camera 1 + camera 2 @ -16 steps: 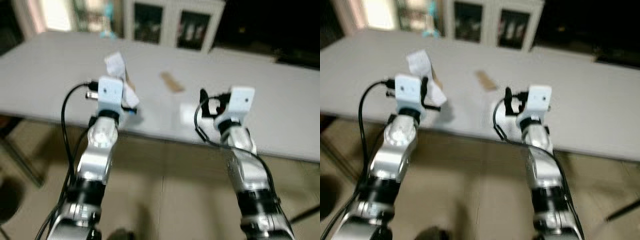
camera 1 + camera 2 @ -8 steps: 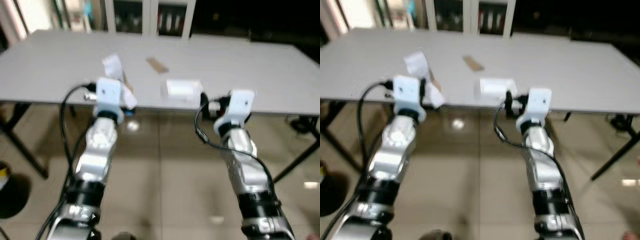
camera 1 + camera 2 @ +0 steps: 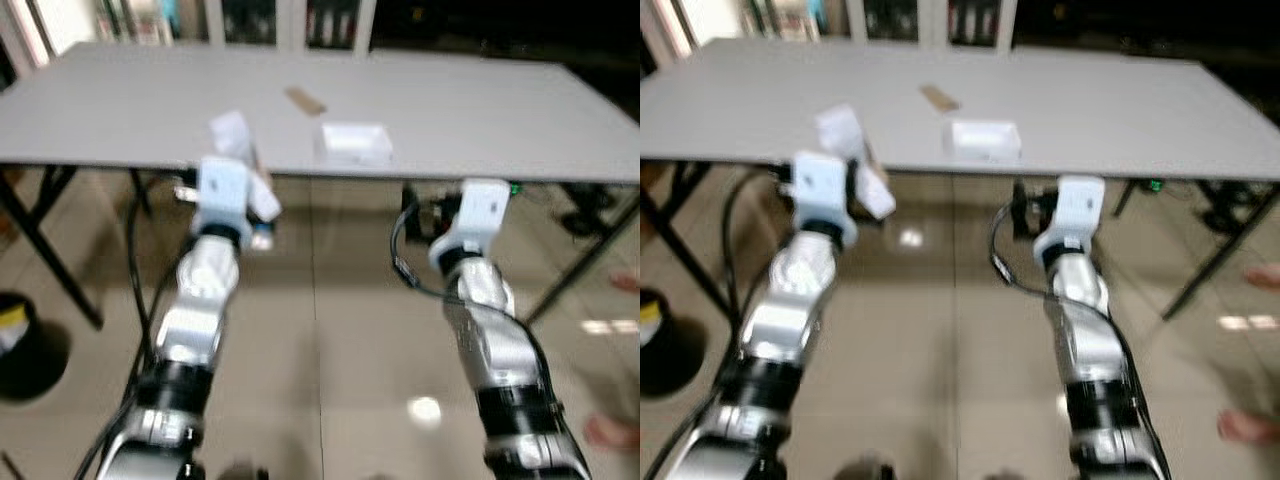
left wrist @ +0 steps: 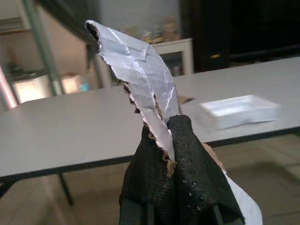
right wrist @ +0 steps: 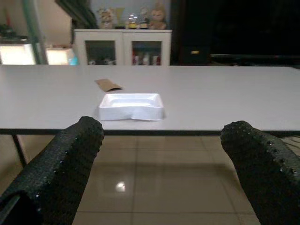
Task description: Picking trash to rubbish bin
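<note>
My left gripper (image 4: pixel 172 123) is shut on a crumpled white wrapper (image 4: pixel 129 51) with torn brown edges, which sticks up above the fingers (image 4: pixel 192 159). In the eye views that wrapper (image 3: pixel 232 132) is held in front of the table edge, over the floor. My right gripper (image 5: pixel 164 129) is open with nothing between its fingers and faces the table from a distance. On the grey table (image 3: pixel 120 110) lie a white foam tray (image 3: pixel 354 142) near the front edge and a brown cardboard scrap (image 3: pixel 305 100) behind it. A black bin (image 3: pixel 22 350) stands on the floor at far left.
Tiled floor lies between me and the table. Dark table legs (image 3: pixel 50 250) slant down at left, and another leg (image 3: pixel 580 270) at right. White cabinets (image 5: pixel 122 47) stand behind the table. Something pinkish and blurred (image 3: pixel 610 432) is on the floor at lower right.
The whole view has drawn back from the table, so more floor shows and the bin has come into view. The left gripper still holds the wrapper; the right stays open.
</note>
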Controlling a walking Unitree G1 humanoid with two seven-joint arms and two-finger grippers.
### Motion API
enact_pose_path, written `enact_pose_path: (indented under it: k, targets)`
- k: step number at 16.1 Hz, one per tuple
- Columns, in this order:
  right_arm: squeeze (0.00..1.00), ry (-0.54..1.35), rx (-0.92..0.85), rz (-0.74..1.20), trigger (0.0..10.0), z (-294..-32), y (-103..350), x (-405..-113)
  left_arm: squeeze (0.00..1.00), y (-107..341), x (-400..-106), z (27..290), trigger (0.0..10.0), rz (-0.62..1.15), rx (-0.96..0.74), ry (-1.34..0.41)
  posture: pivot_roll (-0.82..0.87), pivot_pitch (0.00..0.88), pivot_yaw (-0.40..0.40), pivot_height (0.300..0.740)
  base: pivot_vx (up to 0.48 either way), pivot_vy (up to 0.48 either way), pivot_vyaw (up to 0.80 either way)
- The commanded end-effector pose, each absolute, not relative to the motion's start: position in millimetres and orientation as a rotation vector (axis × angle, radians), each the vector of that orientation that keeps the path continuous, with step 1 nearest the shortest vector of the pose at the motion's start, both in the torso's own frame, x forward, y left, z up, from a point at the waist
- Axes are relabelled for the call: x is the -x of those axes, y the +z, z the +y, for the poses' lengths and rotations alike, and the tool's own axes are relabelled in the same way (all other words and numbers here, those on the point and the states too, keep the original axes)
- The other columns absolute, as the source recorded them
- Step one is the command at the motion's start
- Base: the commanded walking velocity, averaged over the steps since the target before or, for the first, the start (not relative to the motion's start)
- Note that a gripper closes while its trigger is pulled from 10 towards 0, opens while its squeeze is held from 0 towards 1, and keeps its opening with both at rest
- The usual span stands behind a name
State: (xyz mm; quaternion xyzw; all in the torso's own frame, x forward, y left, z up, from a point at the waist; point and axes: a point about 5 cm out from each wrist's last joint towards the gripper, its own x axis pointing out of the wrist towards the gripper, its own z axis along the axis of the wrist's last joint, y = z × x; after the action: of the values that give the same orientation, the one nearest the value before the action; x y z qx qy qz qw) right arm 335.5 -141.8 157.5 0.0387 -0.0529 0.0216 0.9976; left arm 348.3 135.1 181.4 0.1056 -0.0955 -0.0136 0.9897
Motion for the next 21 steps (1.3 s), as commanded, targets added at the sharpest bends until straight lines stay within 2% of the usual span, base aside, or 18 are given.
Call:
enact_pose_path:
  k: [1,5,8,11,12,13,15,21]
  targets:
    - [0.00,0.039,-0.089,-0.092,10.0,-144,156,-336,0.00,181,-349,136,10.0,-0.176,-0.232,-0.019,-0.02,0.031,-0.064,0.740,0.000,0.000,0.00]
    - [0.00,0.021,-0.097,-0.025,10.0,-150,140,-336,0.00,159,-349,142,10.0,-0.089,-0.254,-0.017,-0.01,0.038,-0.068,0.740,0.000,0.000,0.00]
    - [0.00,0.059,-0.066,0.191,10.0,-156,84,-329,0.00,102,-343,162,10.0,0.138,-0.167,-0.022,-0.01,0.044,-0.070,0.740,0.000,0.000,0.00]
    - [0.00,0.100,-0.046,0.353,10.0,-155,43,-314,0.00,63,-331,180,10.0,0.300,-0.212,0.001,-0.01,0.049,-0.073,0.740,0.000,0.000,0.00]
    - [0.00,0.089,-0.025,0.472,10.0,-157,16,-301,0.00,36,-316,188,10.0,0.417,-0.195,0.016,0.00,0.049,-0.075,0.740,0.000,0.000,0.00]
    - [0.00,0.082,-0.018,0.514,10.0,-158,7,-295,0.00,26,-310,191,10.0,0.460,-0.189,0.023,0.00,0.049,-0.075,0.740,0.000,0.000,0.00]
    - [0.00,0.078,0.007,0.755,10.0,-157,-41,-252,0.00,-41,-247,201,10.0,0.789,-0.237,-0.005,-0.01,0.042,-0.073,0.740,0.000,0.000,0.00]
    - [0.00,0.054,0.029,0.952,10.0,-169,-76,-202,0.00,-78,-188,212,10.0,0.991,-0.225,0.066,0.01,0.048,-0.092,0.740,0.000,0.000,0.00]
